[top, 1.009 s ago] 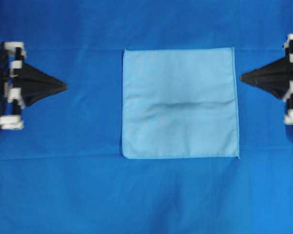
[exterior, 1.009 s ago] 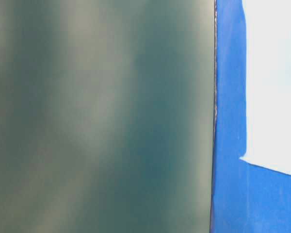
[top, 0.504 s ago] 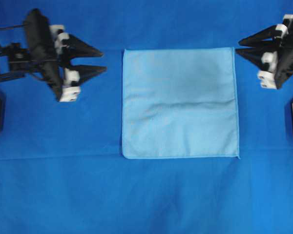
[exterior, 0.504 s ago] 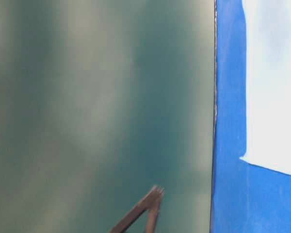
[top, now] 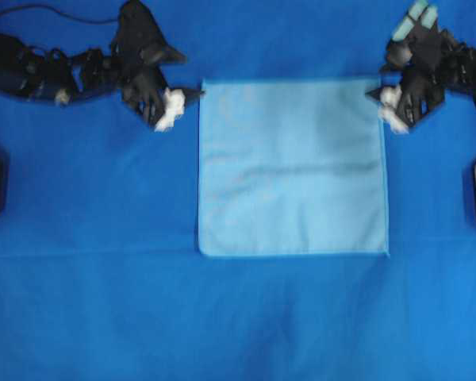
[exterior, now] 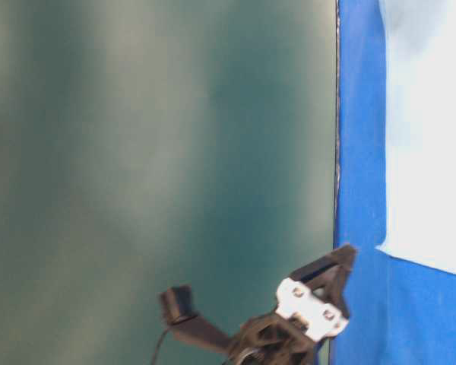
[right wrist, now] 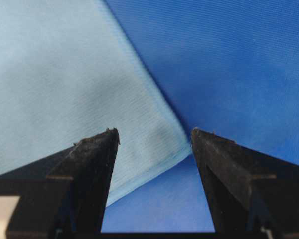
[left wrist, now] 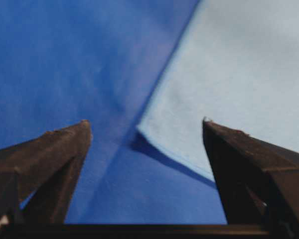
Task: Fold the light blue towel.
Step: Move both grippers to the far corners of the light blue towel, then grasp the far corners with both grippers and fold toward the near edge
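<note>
Both arms have swung in from the table's sides within the last second: the left gripper [top: 192,97] now sits just beside the far-left corner of the light blue towel [top: 292,168], the right gripper [top: 378,99] beside the far-right corner, and both pincers have gone from pressed together to spread wide, holding nothing. The towel lies flat and unfolded mid-table on the royal-blue cloth [top: 95,302]. This looks like lining up a two-corner pinch. The near half stays open for folding toward.
</note>
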Robot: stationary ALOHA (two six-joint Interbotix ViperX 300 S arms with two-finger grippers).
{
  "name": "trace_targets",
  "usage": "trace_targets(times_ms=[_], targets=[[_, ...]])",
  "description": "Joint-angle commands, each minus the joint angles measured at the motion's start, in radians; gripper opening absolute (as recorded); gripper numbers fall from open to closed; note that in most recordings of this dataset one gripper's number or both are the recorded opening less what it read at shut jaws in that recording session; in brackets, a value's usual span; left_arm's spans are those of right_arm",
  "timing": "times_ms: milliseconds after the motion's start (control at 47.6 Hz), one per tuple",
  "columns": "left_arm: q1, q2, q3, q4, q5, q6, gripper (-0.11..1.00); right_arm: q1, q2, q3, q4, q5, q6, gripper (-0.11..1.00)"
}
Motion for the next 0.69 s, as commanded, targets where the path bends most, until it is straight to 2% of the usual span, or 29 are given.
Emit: trace_targets(times_ms=[0,252,504,567,673], targets=[[0.021,0.038,-0.035,0.000,-0.028,0.002,0.86,-0.018,0.029,-0.026,-0.017,-0.026,0.002,0.63],[0.023,0.143,-0.091,0.005,-0.046,0.003,0.86,-0.057,0.120,-0.035,-0.043,-0.066,0.002,0.63],[0.005,0.153,-0.110,0.008,-0.012,0.014,0.83,-0.067,0.156,-0.028,-0.044,-0.083,-0.003,0.59],[0.000,0.153,-0.114,0.008,0.014,0.025,0.78,-0.067,0.156,-0.026,-0.048,-0.078,-0.003,0.49],[-0.008,0.155,-0.115,0.008,0.058,0.060,0.56,-0.067,0.152,-0.021,-0.049,-0.064,-0.003,0.18]])
